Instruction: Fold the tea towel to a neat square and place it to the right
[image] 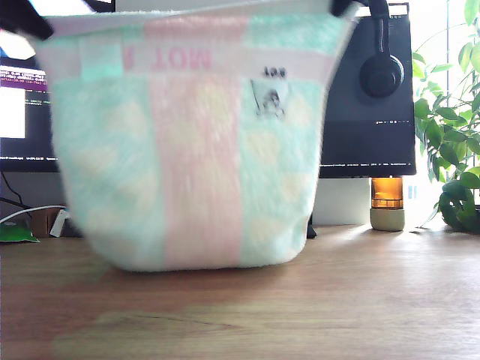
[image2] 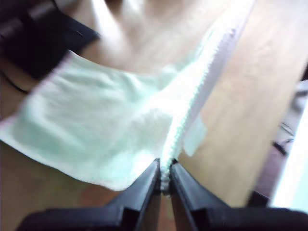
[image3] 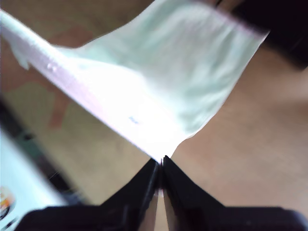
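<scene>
Towel (image: 187,150) hangs mid-scene, lower edge brushing counter (image: 300,315). First gripper (image2: 165,179) fingers pinch one top corner, second gripper (image3: 160,166) fingers the other. Soft, light, floppy terry; corner holds best.

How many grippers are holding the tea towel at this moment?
2. My first gripper is shut on an upper edge of the tea towel, and my second gripper is shut on a corner. The towel hangs between them above the wooden table.
</scene>
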